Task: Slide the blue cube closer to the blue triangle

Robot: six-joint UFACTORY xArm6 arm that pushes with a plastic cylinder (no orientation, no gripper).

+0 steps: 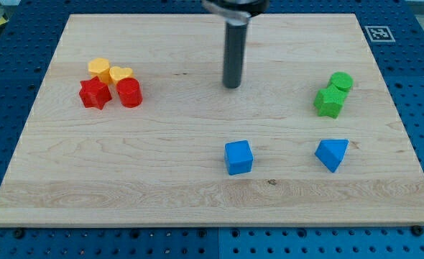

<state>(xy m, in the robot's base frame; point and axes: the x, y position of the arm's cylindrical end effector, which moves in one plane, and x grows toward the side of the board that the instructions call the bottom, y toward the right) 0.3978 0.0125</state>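
Note:
The blue cube [238, 157] lies on the wooden board [162, 165], a little right of centre in the lower half of the view. The blue triangle [332, 153] lies to its right at about the same height, with a clear gap between them. My tip [232, 85] stands on the board above the cube in the view, well apart from it and touching no block.
A green cylinder [340, 81] and a green block [330, 101] sit together at the right. At the left cluster a yellow block [99, 68], a yellow heart [121, 74], a red star-like block [95, 93] and a red cylinder [129, 93].

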